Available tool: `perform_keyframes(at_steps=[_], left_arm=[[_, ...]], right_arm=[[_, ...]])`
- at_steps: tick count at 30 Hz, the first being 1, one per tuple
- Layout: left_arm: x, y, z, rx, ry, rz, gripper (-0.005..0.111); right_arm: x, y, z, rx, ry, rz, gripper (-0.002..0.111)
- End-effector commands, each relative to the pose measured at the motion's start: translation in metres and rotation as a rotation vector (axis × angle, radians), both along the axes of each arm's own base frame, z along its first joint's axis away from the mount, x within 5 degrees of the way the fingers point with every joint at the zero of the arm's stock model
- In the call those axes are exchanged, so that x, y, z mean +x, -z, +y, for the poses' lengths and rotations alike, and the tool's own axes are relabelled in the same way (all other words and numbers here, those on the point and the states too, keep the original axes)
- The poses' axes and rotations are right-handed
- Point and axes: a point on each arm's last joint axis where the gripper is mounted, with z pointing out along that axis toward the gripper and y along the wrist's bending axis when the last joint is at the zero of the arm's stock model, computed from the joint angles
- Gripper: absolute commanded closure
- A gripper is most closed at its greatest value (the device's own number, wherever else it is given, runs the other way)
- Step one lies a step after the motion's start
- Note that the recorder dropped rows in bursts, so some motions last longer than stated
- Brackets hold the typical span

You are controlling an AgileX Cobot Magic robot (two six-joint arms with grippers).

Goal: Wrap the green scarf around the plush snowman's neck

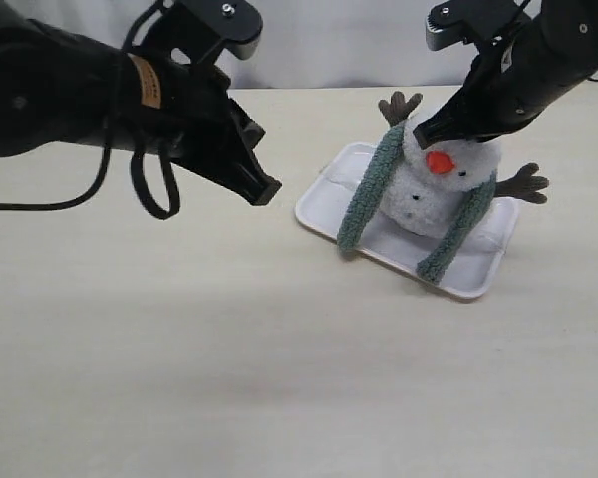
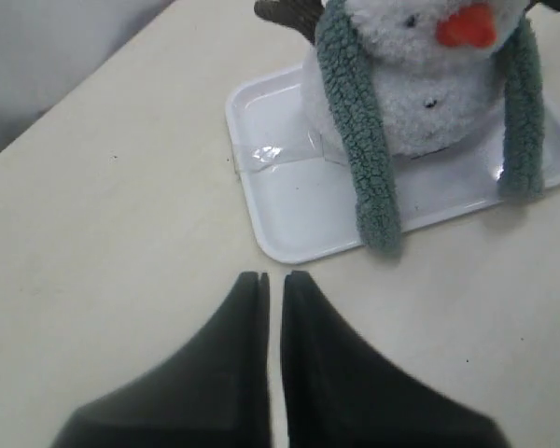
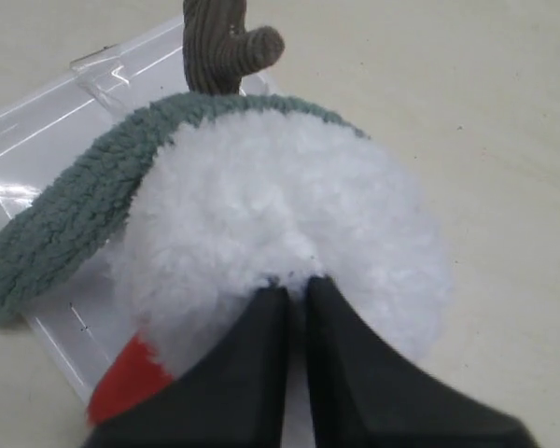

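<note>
Left gripper [image 1: 264, 189] is held over the bare desk [image 1: 179, 349], jaws clenched on nothing; right gripper [image 1: 426, 136] is angled down onto the plush snowman [image 1: 424, 199], jaws clenched, tips in the head fluff; one snowman, one green scarf [image 1: 364, 199] draped behind it, both ends hung in front; one white tray [image 1: 324, 204] underneath, at 2 o'clock on the desk.

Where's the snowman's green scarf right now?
In the exterior view, right of middle, the green scarf drapes behind the neck of the snowman, both ends hanging down its front onto the white tray.
</note>
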Motion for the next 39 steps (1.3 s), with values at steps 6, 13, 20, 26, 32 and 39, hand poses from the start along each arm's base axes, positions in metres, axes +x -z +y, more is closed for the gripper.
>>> perform_keyframes(at_steps=[6, 13, 20, 26, 32, 39], left_arm=[[-0.026, -0.005, 0.022, -0.074, -0.003, -0.060, 0.100], [-0.035, -0.006, 0.046, -0.135, -0.043, -0.128, 0.100], [-0.053, -0.008, 0.065, -0.251, -0.074, -0.213, 0.100], [-0.103, -0.048, 0.101, -0.439, -0.085, -0.381, 0.100], [-0.150, -0.077, 0.135, -0.650, -0.110, -0.479, 0.100], [-0.179, -0.085, 0.155, -0.702, -0.106, -0.509, 0.100]], right_arm=[[0.003, 0.001, 0.001, 0.002, 0.020, 0.017, 0.100], [-0.012, -0.055, 0.001, 0.083, 0.014, -0.081, 0.091], [-0.070, -0.134, -0.013, 0.175, 0.009, -0.275, 0.089], [-0.158, -0.181, -0.022, 0.396, -0.111, -0.540, 0.089], [-0.237, -0.186, -0.045, 0.472, -0.133, -0.851, 0.089], [-0.290, -0.174, -0.062, 0.513, -0.145, -1.034, 0.104]])
